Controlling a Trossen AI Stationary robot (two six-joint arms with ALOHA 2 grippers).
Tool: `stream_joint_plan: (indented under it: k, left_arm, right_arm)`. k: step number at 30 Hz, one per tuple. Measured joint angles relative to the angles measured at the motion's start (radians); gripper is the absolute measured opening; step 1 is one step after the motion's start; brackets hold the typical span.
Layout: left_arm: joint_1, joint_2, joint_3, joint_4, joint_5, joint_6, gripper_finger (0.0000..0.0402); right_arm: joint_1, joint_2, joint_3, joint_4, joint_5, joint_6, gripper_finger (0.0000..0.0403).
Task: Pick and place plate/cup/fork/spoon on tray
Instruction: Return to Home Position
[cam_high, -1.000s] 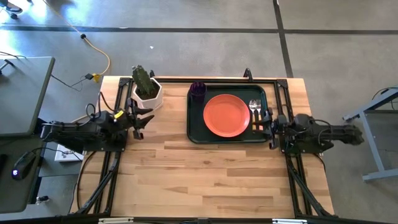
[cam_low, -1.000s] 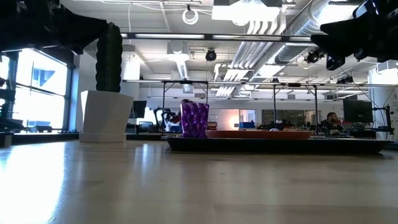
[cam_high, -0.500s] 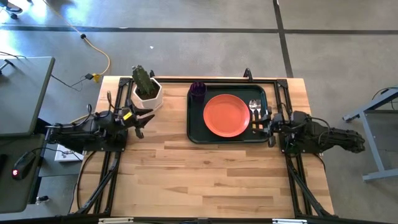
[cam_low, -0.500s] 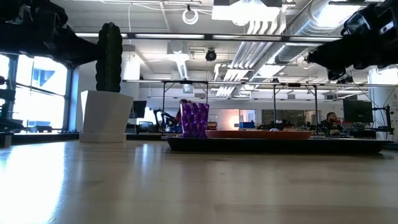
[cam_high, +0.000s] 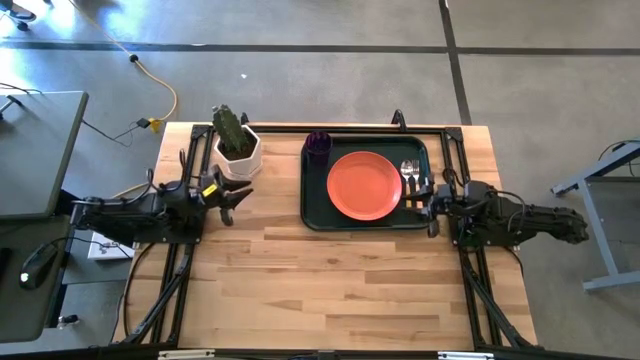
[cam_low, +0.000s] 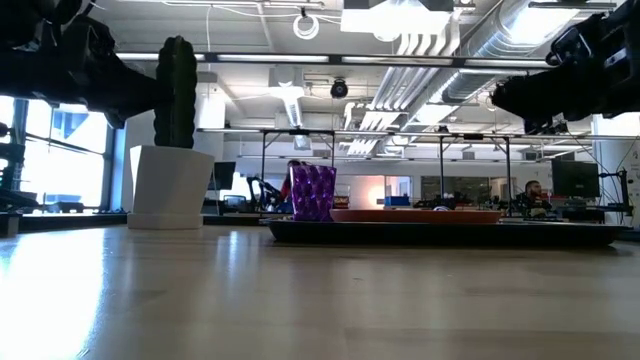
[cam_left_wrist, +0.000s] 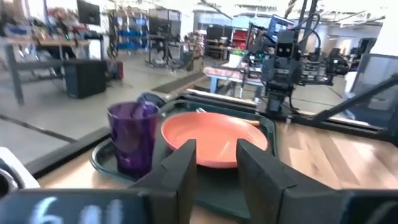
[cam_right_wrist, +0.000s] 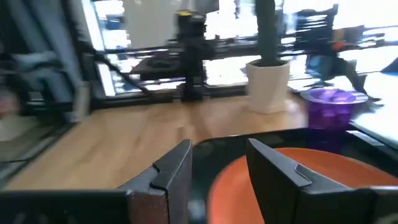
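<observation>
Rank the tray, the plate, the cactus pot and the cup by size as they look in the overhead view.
Largest to smallest:
1. tray
2. plate
3. cactus pot
4. cup

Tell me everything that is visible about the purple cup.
The cup is small, round and dark purple; it looks like translucent plastic with a faceted wall. It stands upright, mouth up, and looks empty. It rests in the far left corner of the green tray, beside the orange plate; whether they touch is unclear. No gripper touches it.
</observation>
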Motion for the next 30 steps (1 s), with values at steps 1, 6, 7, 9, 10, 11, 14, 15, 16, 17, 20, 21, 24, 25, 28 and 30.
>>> stream_joint_plan:
  k: [1, 6, 7, 9, 10, 11, 14, 15, 16, 17, 20, 21, 24, 25, 28, 30]
  left_arm:
    - [-0.004, 0.011, 0.000, 0.000, 0.001, -0.013, 0.0095]
    - [-0.033, 0.063, 0.000, 0.000, 0.002, -0.037, 0.0015]
    - [-0.038, 0.070, 0.000, -0.001, 0.000, -0.041, 0.0008]
    - [-0.044, 0.081, 0.000, 0.001, -0.017, -0.034, 0.0011]
    - [-0.044, 0.084, 0.000, 0.001, -0.022, -0.013, 0.0012]
    - [-0.045, 0.088, 0.000, 0.001, -0.022, 0.016, 0.0011]
    - [-0.044, 0.092, 0.000, 0.002, -0.020, 0.072, 0.0003]
    - [-0.044, 0.092, 0.000, 0.002, -0.021, 0.078, 0.0001]
    - [-0.044, 0.092, 0.000, 0.002, -0.021, 0.085, 0.0002]
    - [-0.044, 0.092, 0.000, 0.002, -0.021, 0.093, 0.0003]
    - [-0.043, 0.081, 0.000, 0.005, -0.035, 0.122, 0.0001]
    - [-0.042, 0.070, 0.000, 0.006, -0.042, 0.127, 0.0001]
    - [-0.042, 0.014, 0.000, 0.006, -0.019, 0.148, 0.0001]
    - [-0.042, -0.010, 0.000, 0.001, 0.007, 0.149, 0.0001]
    - [-0.041, -0.032, 0.002, 0.001, 0.086, 0.162, 0.0000]
    - [-0.040, -0.031, 0.000, -0.007, 0.119, 0.154, 0.0000]
  right_arm:
    - [0.000, 0.003, 0.000, 0.000, 0.029, -0.009, 0.0144]
    - [0.000, 0.004, 0.000, -0.018, 0.116, -0.050, 0.0144]
    - [0.000, 0.006, 0.000, -0.023, 0.109, -0.054, 0.0144]
    - [0.002, 0.019, 0.000, -0.022, 0.090, -0.045, 0.0141]
    - [0.005, 0.027, 0.000, -0.021, 0.080, -0.039, 0.0134]
    - [0.009, 0.035, 0.000, -0.020, 0.072, -0.037, 0.0121]
    - [0.017, 0.062, 0.000, -0.019, 0.063, -0.056, 0.0050]
    - [0.017, 0.068, 0.000, -0.018, 0.060, -0.056, 0.0025]
    - [0.017, 0.069, 0.000, -0.017, 0.056, -0.056, 0.0014]
    - [0.017, 0.069, 0.000, -0.016, 0.053, -0.047, 0.0013]
    - [0.017, 0.069, 0.000, -0.017, 0.078, -0.030, 0.0014]
    - [0.017, 0.069, 0.000, -0.018, 0.084, -0.026, 0.0010]
    - [0.017, 0.069, 0.000, -0.018, 0.100, -0.034, 0.0002]
    - [0.017, 0.069, 0.000, -0.018, 0.109, -0.052, 0.0003]
    - [0.017, 0.069, 0.000, -0.024, 0.121, -0.075, 0.0010]
    - [0.017, 0.069, 0.000, -0.025, 0.122, -0.074, 0.0012]
